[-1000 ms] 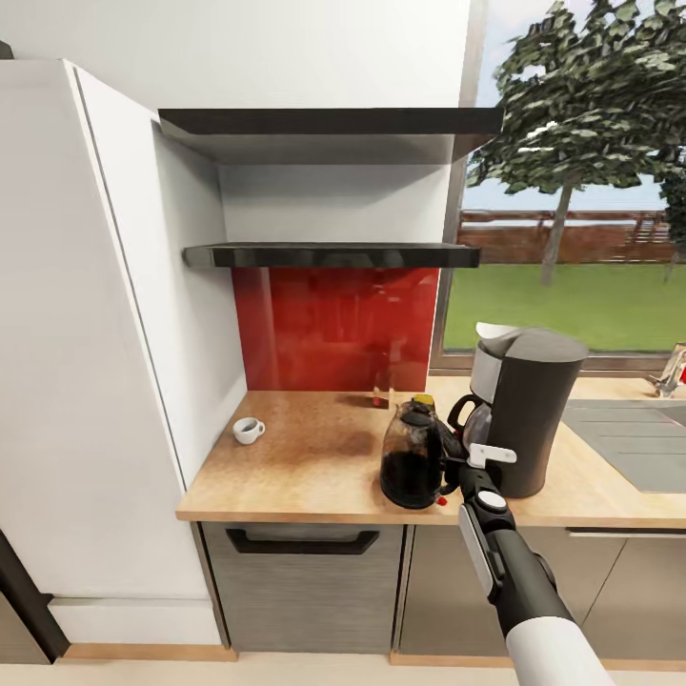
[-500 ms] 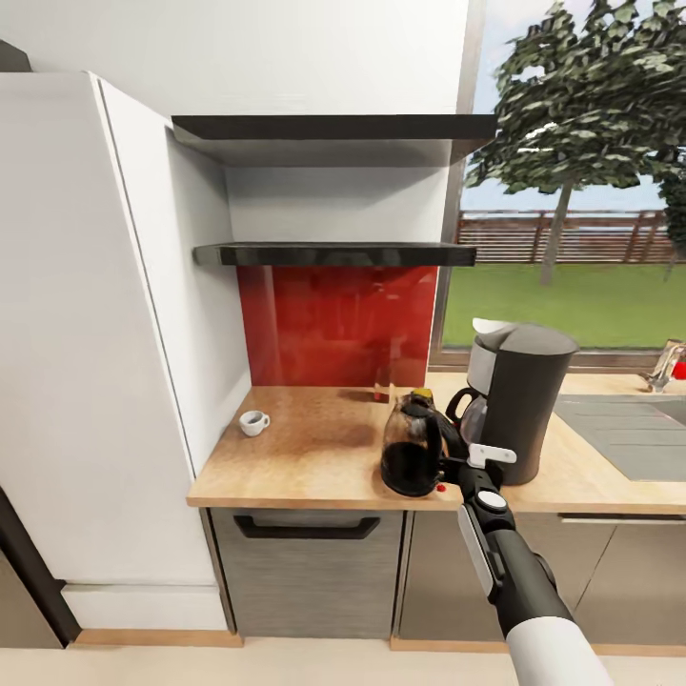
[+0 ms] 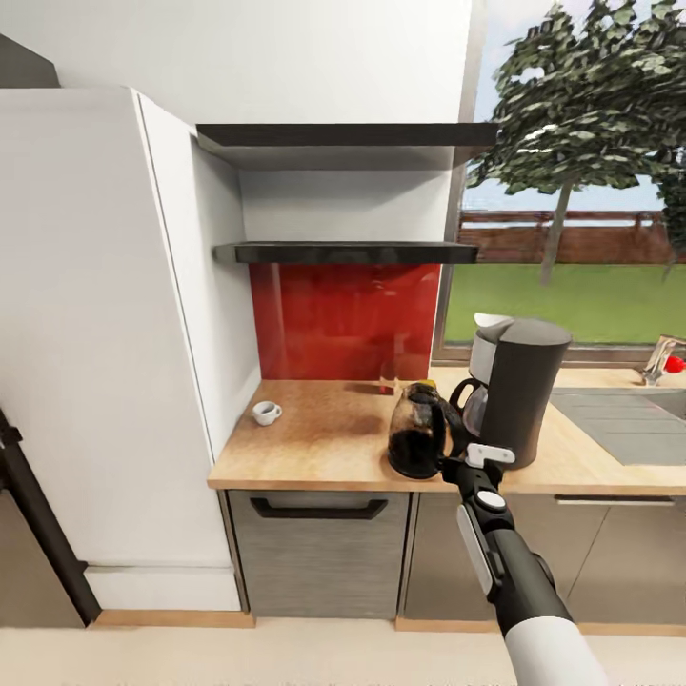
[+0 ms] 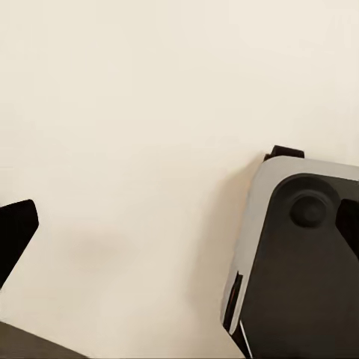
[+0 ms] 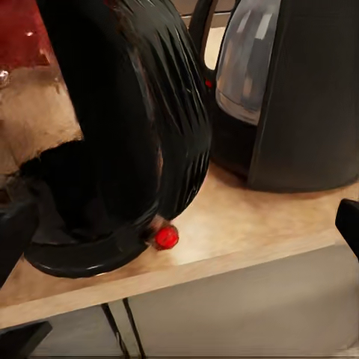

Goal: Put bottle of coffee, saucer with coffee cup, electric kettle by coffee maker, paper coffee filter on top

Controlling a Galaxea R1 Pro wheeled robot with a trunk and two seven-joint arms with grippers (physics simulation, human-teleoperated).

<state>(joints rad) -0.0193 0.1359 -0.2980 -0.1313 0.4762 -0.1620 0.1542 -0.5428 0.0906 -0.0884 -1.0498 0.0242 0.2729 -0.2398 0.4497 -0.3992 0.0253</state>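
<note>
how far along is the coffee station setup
Done: the electric kettle stands on the countertop beside the coffee maker. In hand: nothing; the right gripper is open near the kettle. Left: the coffee cup has no saucer; bottle and filter unseen.

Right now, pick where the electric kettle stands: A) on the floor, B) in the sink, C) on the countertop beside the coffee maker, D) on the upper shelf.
C: the electric kettle stands on the countertop, right beside the coffee maker.

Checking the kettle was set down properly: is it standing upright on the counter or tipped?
Upright. The electric kettle stands on its base on the countertop beside the coffee maker, handle toward the right gripper.
</note>
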